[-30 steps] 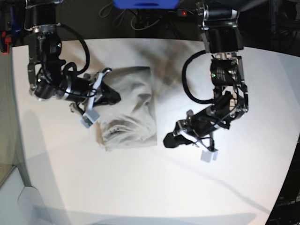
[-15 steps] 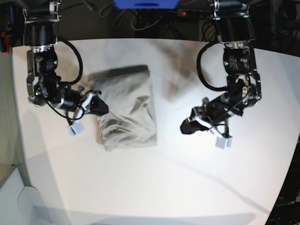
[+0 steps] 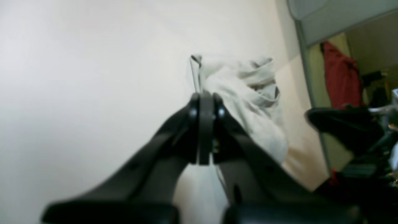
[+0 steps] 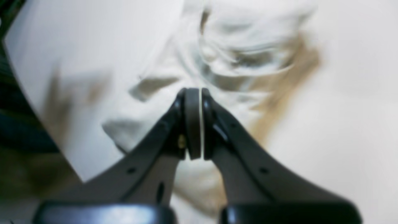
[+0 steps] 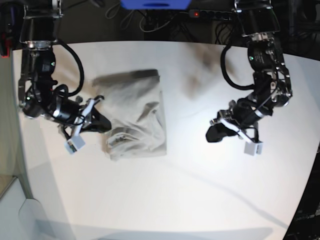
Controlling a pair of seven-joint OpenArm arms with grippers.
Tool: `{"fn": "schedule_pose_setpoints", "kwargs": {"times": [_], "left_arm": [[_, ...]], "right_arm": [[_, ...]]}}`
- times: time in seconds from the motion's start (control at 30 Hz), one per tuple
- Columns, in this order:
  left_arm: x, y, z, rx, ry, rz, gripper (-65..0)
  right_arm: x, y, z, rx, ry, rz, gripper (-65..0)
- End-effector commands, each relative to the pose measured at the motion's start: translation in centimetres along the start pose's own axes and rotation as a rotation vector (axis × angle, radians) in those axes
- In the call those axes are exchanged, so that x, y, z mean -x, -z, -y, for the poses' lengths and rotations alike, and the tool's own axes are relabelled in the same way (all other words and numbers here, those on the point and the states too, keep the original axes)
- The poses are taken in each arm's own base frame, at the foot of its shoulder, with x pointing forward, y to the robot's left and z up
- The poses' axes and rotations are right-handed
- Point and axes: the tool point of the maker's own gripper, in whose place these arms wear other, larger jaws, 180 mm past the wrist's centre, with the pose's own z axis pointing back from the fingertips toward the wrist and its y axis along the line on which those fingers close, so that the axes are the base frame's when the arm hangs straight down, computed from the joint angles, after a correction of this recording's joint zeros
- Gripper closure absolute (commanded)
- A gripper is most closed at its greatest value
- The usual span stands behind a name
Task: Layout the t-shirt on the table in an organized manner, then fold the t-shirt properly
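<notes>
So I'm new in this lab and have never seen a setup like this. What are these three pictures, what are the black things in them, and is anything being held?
You are looking at a robot with two black arms working over a white table. The base picture looks down from above. The other two come from small cameras mounted on each arm's wrist, looking along its pincer, which is called a gripper.

In the overhead view the sides are mirrored: the right gripper is on the picture's left, the left gripper on its right.

On the table lies a light beige-grey t-shirt, roughly folded into a block but wrinkled at its near end.

Both wrist pictures show the jaws pressed together with nothing between them, so neither holds anything. The right gripper sits at the shirt's edge; the left one is off to the side, apart from the shirt.
</notes>
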Motion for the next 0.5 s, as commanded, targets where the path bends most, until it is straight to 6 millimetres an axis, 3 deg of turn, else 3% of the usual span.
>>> {"fn": "schedule_pose_setpoints", "kwargs": {"times": [0.0, 0.27, 0.47], "left_arm": [[-1.2, -0.5, 1.1, 0.031, 0.016, 0.043, -0.1], [2.6, -3.8, 1.9, -0.002, 0.056, -0.002, -0.1], [6.1, -6.4, 1.9, -0.041, 0.053, -0.100, -0.1]], "right_arm": [[-1.3, -0.8, -0.6, -0.008, -0.041, 0.039, 0.0], [1.5, -5.1, -3.9, 0.043, -0.102, 0.003, 0.0], [6.5, -6.7, -5.3, 0.044, -0.024, -0.094, 0.0]]}}
